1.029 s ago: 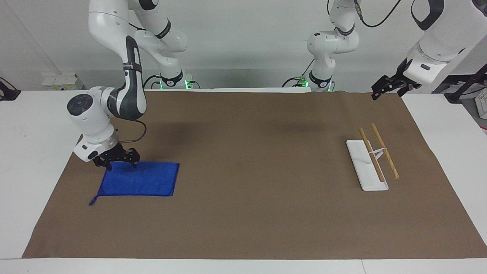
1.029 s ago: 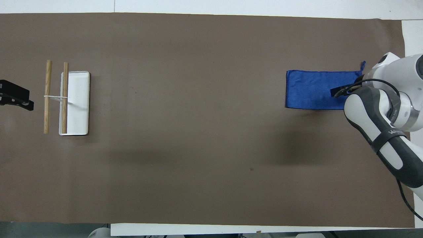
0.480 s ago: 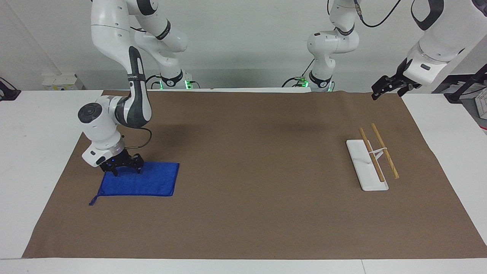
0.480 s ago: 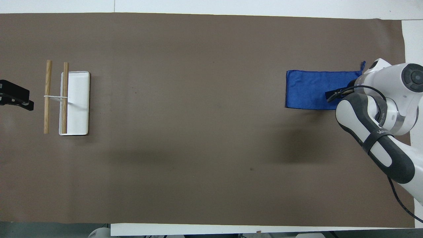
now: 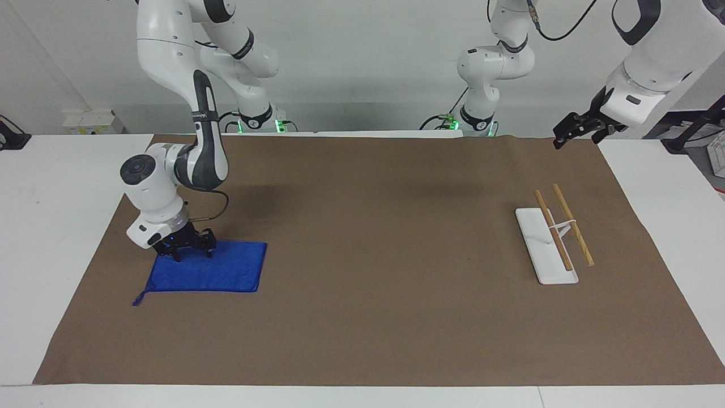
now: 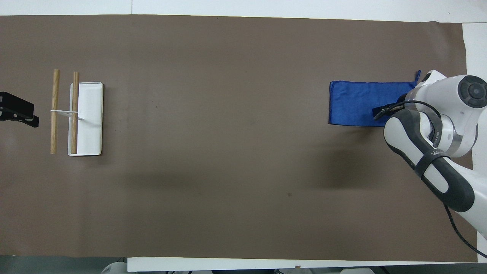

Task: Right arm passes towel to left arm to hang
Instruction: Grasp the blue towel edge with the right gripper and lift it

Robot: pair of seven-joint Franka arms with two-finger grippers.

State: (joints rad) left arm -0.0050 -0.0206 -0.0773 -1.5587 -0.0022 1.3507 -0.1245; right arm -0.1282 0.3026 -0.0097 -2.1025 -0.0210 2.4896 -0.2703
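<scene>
The blue towel [image 5: 221, 273] lies flat on the brown mat at the right arm's end of the table, its loop string [image 5: 137, 300] at the corner farthest from the robots. It also shows in the overhead view [image 6: 352, 102]. My right gripper [image 5: 193, 253] is open, fingers pointing down onto the towel's edge nearest the robots, close to the corner. In the overhead view the wrist hides most of it; one black finger [image 6: 381, 111] shows over the towel. My left gripper [image 5: 568, 132] waits in the air at the left arm's end of the mat, also seen from overhead [image 6: 19, 111].
A white rack base [image 5: 538, 249] with two wooden rods [image 5: 573, 225] on a white stand sits toward the left arm's end, also in the overhead view [image 6: 91, 125]. The brown mat [image 5: 385, 255] covers most of the white table.
My right gripper has moved a little toward the towel's middle and come down onto its near edge. The towel, the rack and the left arm have not moved.
</scene>
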